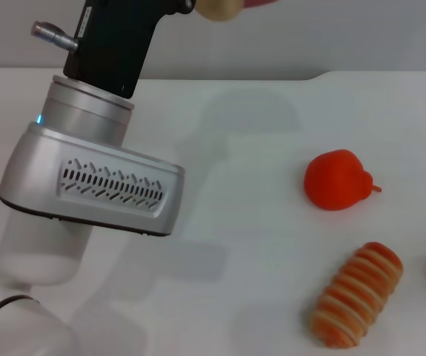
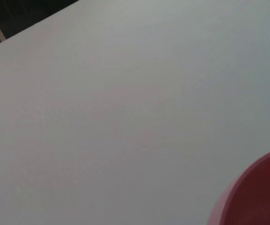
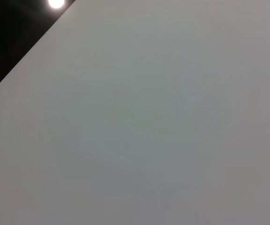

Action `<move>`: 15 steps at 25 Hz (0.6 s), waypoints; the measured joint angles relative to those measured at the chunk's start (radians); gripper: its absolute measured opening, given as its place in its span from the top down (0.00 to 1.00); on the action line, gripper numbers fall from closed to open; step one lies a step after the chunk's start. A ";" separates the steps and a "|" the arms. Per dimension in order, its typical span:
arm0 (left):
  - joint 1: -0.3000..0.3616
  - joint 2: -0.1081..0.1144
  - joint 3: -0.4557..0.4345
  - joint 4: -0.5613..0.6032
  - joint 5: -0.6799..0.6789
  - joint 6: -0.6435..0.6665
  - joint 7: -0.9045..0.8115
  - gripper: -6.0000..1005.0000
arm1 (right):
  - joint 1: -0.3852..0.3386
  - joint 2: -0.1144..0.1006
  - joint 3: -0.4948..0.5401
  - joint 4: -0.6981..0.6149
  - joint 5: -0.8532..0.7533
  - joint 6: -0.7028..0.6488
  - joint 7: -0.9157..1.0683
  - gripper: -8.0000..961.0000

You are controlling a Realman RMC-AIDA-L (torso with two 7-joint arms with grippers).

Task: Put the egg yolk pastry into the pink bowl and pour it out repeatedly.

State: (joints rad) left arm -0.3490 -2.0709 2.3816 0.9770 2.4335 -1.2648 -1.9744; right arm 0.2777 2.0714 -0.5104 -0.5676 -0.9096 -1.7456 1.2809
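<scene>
Reaching far across the table [image 1: 272, 133], the left end effector [image 1: 187, 6] meets the egg yolk pastry [image 1: 220, 7] and pink bowl [image 2: 257, 197]; its jaws are nearly closed, most likely on something. Right arm unseen.

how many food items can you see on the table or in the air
3: a red fruit on the table's right side, a striped roll just in front of it, and the egg yolk pastry up at the head view's top edge. More may lie outside view.
</scene>
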 joint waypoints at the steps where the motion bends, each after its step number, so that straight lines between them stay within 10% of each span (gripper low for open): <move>1: -0.001 0.000 0.001 0.000 0.000 -0.003 0.000 0.95 | 0.000 0.000 0.000 0.000 0.000 0.000 0.000 0.55; 15: -0.019 0.002 0.051 -0.002 0.012 -0.022 0.019 0.95 | 0.002 -0.001 0.000 0.000 0.000 0.006 -0.001 0.55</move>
State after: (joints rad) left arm -0.3684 -2.0685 2.4325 0.9754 2.4457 -1.2866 -1.9551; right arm 0.2792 2.0708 -0.5108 -0.5675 -0.9096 -1.7394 1.2798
